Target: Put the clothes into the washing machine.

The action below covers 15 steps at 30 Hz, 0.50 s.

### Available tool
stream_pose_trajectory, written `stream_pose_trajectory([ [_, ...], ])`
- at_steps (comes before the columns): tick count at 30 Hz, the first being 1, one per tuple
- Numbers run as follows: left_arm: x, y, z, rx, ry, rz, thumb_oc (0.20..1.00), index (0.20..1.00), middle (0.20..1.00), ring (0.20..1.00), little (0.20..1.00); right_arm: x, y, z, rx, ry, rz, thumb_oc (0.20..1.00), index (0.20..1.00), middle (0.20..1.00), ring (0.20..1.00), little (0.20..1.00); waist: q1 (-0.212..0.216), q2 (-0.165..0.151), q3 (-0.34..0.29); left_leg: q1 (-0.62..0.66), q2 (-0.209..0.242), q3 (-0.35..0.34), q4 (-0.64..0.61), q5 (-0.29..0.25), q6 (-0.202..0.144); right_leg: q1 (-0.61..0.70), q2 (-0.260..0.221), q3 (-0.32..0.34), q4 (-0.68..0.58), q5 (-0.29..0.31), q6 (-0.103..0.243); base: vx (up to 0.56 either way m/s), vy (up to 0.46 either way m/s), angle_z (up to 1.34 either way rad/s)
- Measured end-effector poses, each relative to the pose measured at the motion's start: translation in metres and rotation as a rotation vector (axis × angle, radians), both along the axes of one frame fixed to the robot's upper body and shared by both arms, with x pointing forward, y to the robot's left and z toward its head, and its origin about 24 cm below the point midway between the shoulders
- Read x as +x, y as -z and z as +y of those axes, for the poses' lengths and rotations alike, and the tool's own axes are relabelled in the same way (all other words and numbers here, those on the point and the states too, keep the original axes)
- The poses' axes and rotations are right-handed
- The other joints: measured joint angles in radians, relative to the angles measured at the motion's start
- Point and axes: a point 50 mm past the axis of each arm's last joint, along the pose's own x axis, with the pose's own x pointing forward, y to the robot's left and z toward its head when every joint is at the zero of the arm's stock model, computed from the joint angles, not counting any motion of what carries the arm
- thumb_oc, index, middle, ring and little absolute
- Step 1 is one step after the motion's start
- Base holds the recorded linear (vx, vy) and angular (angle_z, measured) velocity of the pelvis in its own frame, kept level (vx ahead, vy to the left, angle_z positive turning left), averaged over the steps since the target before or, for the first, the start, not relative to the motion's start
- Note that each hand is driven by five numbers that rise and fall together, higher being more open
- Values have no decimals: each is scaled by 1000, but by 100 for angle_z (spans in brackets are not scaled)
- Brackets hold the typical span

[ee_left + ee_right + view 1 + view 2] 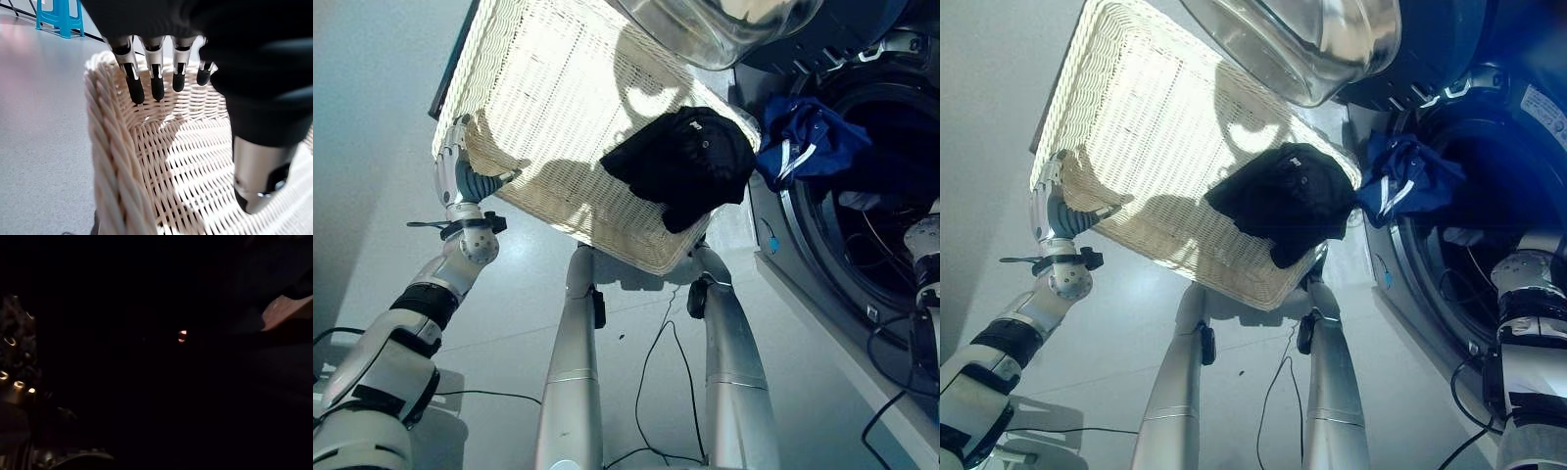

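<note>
A pale wicker basket rests in front of the washing machine on the right. My left hand is open at its near left rim, with the fingers over the woven edge and the thumb inside. A black garment lies bunched at the basket's right corner, right by the drum's mouth. A blue garment with white stripes hangs over the drum's rim. My right arm reaches into the dark drum, which hides the hand.
The machine's round glass door stands open above the basket's far right corner. The washer's dark grey front runs along the right. Grey floor lies below. A blue stool stands farther off.
</note>
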Motion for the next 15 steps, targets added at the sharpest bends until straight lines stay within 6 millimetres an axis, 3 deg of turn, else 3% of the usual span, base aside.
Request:
stream_pose_trajectory([
  [5, 1, -1, -3, 11, 23, 1, 1000, 1000, 1000, 1000, 1000, 5, 8, -7, 29, -135, 67, 1000, 1000, 1000, 1000, 1000, 0, 0, 0, -4, -14, -3, -7, 10, 13, 7, -11, 0, -25, 12, 18, 8, -6, 2],
  [9, 5, -7, -10, 33, 35, 4, 1000, 1000, 1000, 1000, 1000, 18, 21, -4, -60, -317, 310, 1000, 1000, 1000, 1000, 1000, -6, 0, 0, -8, -22, -17, -8, 10, 15, 9, -13, -7, -26, 12, 18, 0, -6, 2],
  [15, 11, -15, -15, 54, 23, 9, 1000, 1000, 1000, 1000, 1000, 31, 25, 5, -201, -466, 650, 1000, 1000, 1000, 1000, 1000, -18, 0, 0, -21, -22, -22, -5, 10, 15, 3, -13, -13, -25, 10, 21, 0, 0, 0],
])
